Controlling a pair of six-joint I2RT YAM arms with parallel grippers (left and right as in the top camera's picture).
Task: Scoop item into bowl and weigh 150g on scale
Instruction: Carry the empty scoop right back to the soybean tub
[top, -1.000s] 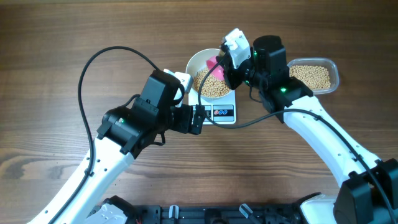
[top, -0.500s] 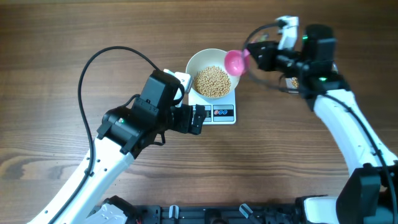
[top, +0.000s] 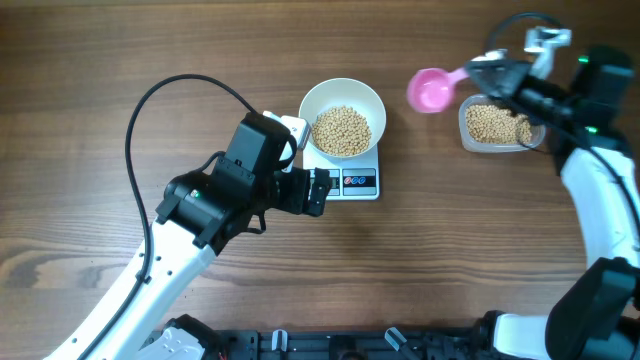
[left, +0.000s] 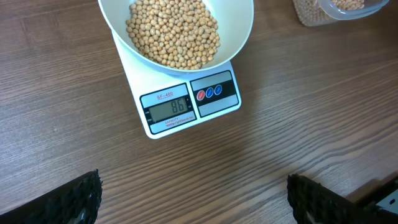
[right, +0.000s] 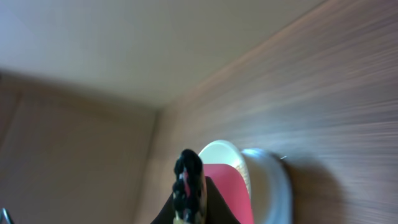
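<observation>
Pink scoop (top: 430, 91) hangs between bowl (top: 318, 100) and clear tub (top: 466, 130).

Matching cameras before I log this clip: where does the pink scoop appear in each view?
Overhead: pink scoop upper right, in the right claw, between bowl and clear tub.
Left wrist: not in it.
Right wrist: bottom centre, just past the claw's dark fingertips.
Shared landmark: the white bowl, at the top of the left wrist view; the pale round shape behind the scoop in the right wrist view is probably it.
</observation>
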